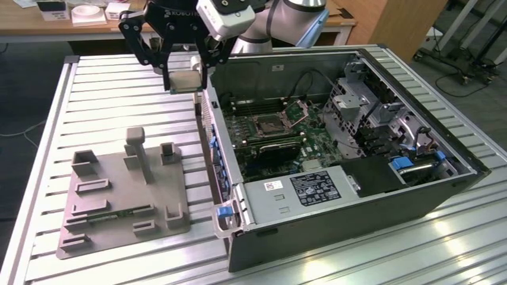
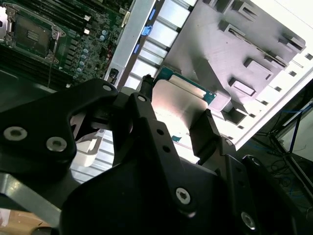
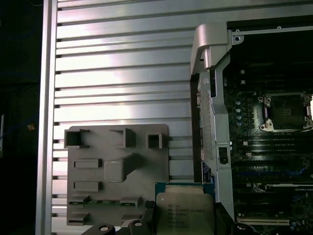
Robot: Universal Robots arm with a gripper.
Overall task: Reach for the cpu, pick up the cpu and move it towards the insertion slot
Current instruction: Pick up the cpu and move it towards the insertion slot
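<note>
The gripper clamps the cpu — insertion slot well apart.

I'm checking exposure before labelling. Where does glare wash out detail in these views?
In the exterior view, glare streaks the ribbed table near the case. In the second wrist view, the table is blown white and the cpu shines. In the first wrist view, bright bands cross the table.

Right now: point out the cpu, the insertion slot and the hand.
cpu (image 3: 188, 211): first wrist view, silver top plate.
insertion slot (image 1: 266, 124): exterior view, dark centre of the socket.
hand (image 1: 181, 88): exterior view, midway between fingertips, shut on the cpu.
</note>
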